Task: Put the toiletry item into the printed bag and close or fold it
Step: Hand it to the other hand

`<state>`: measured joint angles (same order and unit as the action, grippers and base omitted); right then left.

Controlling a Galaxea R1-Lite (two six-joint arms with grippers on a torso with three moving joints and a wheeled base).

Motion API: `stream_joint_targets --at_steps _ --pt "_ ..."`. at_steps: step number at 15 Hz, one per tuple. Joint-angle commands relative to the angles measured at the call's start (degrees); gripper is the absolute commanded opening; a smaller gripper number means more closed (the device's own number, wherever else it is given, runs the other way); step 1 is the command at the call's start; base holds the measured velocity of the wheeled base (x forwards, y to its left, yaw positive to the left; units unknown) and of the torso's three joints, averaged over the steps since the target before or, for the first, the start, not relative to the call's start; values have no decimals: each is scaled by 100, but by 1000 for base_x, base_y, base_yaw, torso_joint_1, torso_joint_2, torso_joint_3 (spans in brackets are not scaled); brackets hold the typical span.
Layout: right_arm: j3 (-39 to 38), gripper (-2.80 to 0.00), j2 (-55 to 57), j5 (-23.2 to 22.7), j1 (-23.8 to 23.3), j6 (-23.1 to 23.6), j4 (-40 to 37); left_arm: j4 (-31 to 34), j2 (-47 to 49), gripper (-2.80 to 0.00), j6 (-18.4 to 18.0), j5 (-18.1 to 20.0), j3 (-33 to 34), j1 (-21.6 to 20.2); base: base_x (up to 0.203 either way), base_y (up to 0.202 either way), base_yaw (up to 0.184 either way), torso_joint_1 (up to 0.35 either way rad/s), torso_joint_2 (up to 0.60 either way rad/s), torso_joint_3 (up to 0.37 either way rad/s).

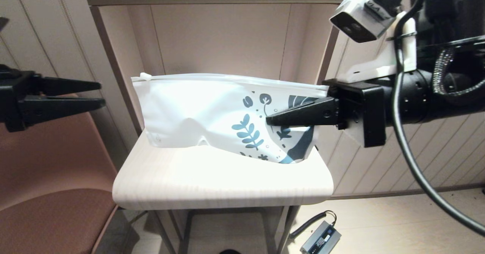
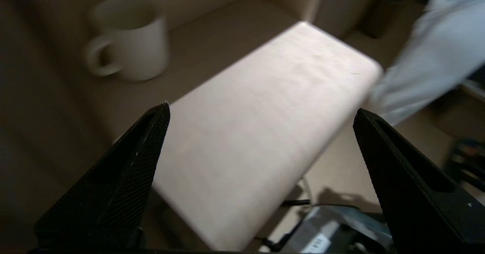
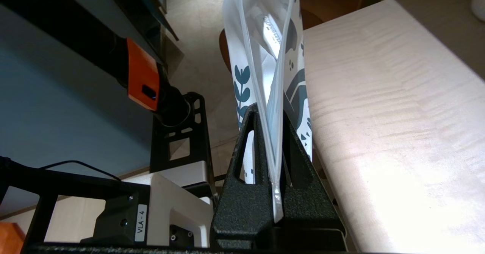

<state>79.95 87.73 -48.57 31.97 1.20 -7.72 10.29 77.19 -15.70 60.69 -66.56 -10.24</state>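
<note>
The pale wood-grain shelf (image 1: pixel 223 178), smooth with rounded front corners, lay bare along its near edge. Above it the printed bag (image 1: pixel 197 110), thin translucent plastic with blue leaf print, hung upright, pinched at its printed end by the right gripper (image 1: pixel 269 120). The left gripper (image 1: pixel 101 94) stood clear off the bag's slider end, fingers spread, empty. A white mug (image 2: pixel 129 38) sat at the back.

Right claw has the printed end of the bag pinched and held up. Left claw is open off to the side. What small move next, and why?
Probably bring the left claw across to the slider at the bag's near-left top corner. The right claw is shut on the printed end, holding the bag upright over the table; the left is open and empty. The right wrist view shows the mouth partly parted.
</note>
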Motion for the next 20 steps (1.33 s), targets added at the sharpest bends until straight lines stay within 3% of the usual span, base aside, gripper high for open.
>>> stream_joint_targets --at_steps 1,2,3,4,5,6,8,9,12,14,17,18,20 --pt "-75 -280 -247 -30 -79 3 -2 178 -1271 0 -6 -2143 194 -736 0 0 0 0 0 0" --pt "-87 -280 -267 -30 -79 -6 -2 121 -1619 0 -12 -3090 167 -861 0 0 0 0 0 0" --pt "-133 -280 -295 -32 -86 -14 9 -79 -1870 0 -34 -3623 30 -947 0 0 0 0 0 0" --pt "-196 -280 -334 -35 -78 -15 24 -217 -1983 0 -48 -3705 -150 -972 0 0 0 0 0 0" --pt "-229 -280 -349 -32 -80 -15 25 -210 -2029 0 -44 -3350 -296 -966 0 0 0 0 0 0" --pt "-244 -280 -371 -30 -85 -6 25 2 -2057 0 -28 -2511 -470 -955 0 0 0 0 0 0" --pt "-296 -280 -372 -30 -86 0 33 1265 -1955 0 -34 -620 -1007 -862 0 0 0 0 0 0" --pt "-290 -280 -350 -21 -77 3 33 1732 -1703 0 -68 -75 -1201 -686 0 0 0 0 0 0" --pt "-217 -280 -254 -21 -86 3 41 2509 -652 0 -335 189 -1511 522 0 0 0 0 0 0" --pt "-161 -280 -98 -21 -93 11 42 2917 -226 0 -798 196 -1646 1149 0 0 0 0 0 0" --pt "-106 -280 40 -22 -88 25 51 3780 258 0 -2119 -597 -1982 1625 0 0 0 0 0 0" --pt "-84 -280 88 -31 -78 45 51 4227 395 0 -2417 -644 -2265 1673 0 0 0 0 0 0" --pt "-62 -280 130 -48 -68 47 51 4545 722 0 -2643 -663 -2601 1736 0 0 0 0 0 0"
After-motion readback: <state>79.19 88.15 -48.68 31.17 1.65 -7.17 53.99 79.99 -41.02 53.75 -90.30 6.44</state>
